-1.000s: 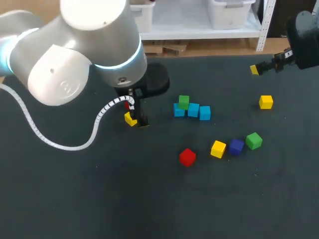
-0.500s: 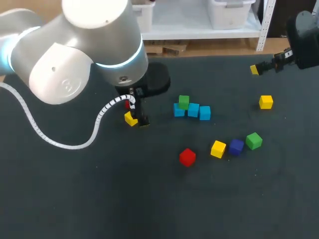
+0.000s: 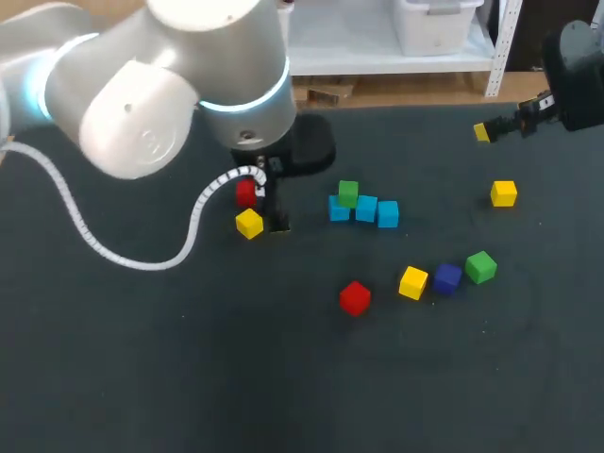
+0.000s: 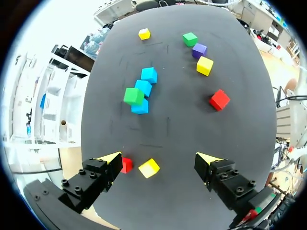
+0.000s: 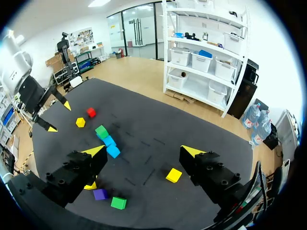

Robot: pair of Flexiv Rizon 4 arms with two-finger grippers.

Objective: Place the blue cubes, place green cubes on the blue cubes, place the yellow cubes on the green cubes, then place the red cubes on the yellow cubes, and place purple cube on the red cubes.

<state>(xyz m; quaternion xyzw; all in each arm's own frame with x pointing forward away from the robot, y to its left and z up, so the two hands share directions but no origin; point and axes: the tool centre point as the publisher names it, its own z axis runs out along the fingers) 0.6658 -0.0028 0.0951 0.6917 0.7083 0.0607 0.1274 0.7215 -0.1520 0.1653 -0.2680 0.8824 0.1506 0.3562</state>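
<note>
Blue cubes [image 3: 366, 209], three of them, lie in a touching row near the middle of the desk [image 3: 189, 377]. One green cube [image 3: 348, 193] rests on top of that row, at the end nearer our left arm [image 3: 170, 85].

Our left jaws stand wide apart beside that end of the row and hold nothing. In the left wrist view a yellow cube [image 4: 149, 167] lies on the desk between the fingertips [image 4: 114, 158], touched by neither. A red cube [image 4: 126, 165] sits just beside one fingertip, partly hidden behind it.

On the side of the blue row nearer to us, a second red cube [image 3: 355, 297] lies alone. To its right a second yellow cube [image 3: 412, 282], the purple cube [image 3: 447, 277] and a second green cube [image 3: 481, 267] sit just beside one another in a loose line. A third yellow cube [image 3: 504, 193] lies by itself toward the desk's right side.

Our right arm [image 3: 576, 75] is at the far right corner. Its jaws are spread wide and empty, well apart from every cube.
</note>
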